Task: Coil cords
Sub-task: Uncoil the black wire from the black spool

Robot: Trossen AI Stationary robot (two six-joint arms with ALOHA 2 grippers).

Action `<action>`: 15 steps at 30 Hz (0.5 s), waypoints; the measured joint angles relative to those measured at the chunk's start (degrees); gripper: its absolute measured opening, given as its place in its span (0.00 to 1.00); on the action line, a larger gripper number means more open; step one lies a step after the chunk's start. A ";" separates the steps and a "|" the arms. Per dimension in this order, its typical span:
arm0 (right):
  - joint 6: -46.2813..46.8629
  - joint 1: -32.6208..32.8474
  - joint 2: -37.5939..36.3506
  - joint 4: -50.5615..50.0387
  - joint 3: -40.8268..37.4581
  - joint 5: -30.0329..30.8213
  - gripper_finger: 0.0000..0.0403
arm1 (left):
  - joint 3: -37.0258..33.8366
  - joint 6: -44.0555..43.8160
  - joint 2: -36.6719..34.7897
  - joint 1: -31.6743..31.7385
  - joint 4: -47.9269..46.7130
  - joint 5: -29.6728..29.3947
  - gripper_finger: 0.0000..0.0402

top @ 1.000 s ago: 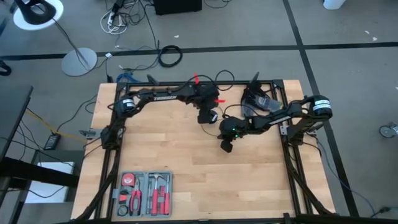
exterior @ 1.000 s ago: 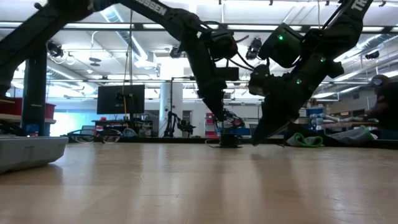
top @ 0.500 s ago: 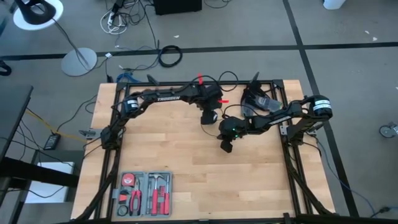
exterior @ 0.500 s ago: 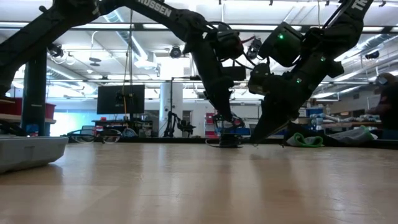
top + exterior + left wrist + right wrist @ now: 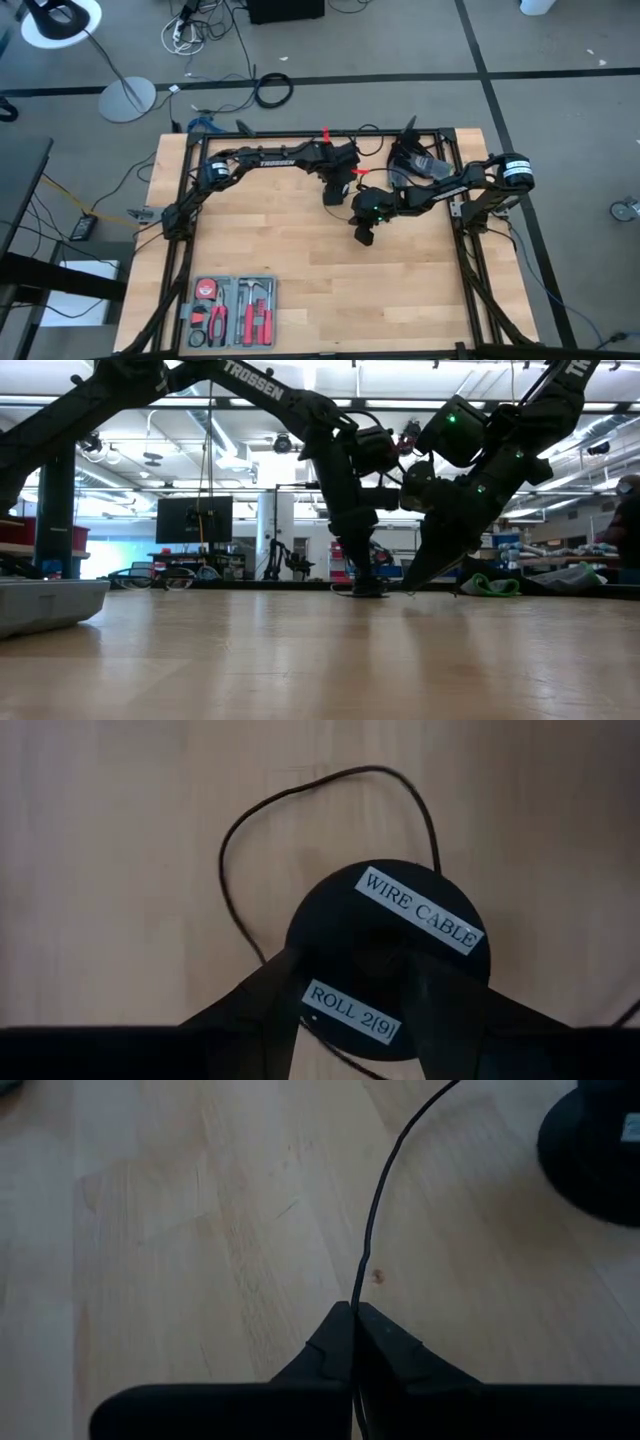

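The cord is thin and black. It runs in a loop from a round black puck labelled "WIRE CABLE", which lies flat on the wooden table. My left gripper is down over the puck, open, one finger on each side of the puck's middle, hiding it from above. My right gripper is just toward the near edge from it, low over the table and shut on the cord. Its wrist view shows the puck farther off. My left gripper comes at the puck from steeply above, its fingers lying over the puck's top face near the "ROLL" label. I cannot tell whether they touch it. My right gripper pinches one strand of the cord between its two fingertips, slanting down toward the table. The strand runs on from the fingers in a slack curve over the wood toward the puck.
A grey case of red-handled tools lies at the near left, also seen in the low view. Dark gear sits at the far right by the black frame rails. A person shows beyond the table.
My left gripper has come down toward the table and a little toward its right edge, onto the puck, which has stayed where it was. The gap between its fingers shows no change.
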 joint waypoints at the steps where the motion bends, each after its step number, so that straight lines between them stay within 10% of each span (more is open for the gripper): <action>1: 0.03 0.00 0.00 0.01 0.00 -0.01 0.01 | 0.00 0.00 0.00 0.04 -0.02 -0.19 0.42; 15: 13.04 4.02 -1.68 -7.96 0.00 -4.20 0.01 | 0.11 -1.73 0.00 0.06 -3.40 -2.42 0.42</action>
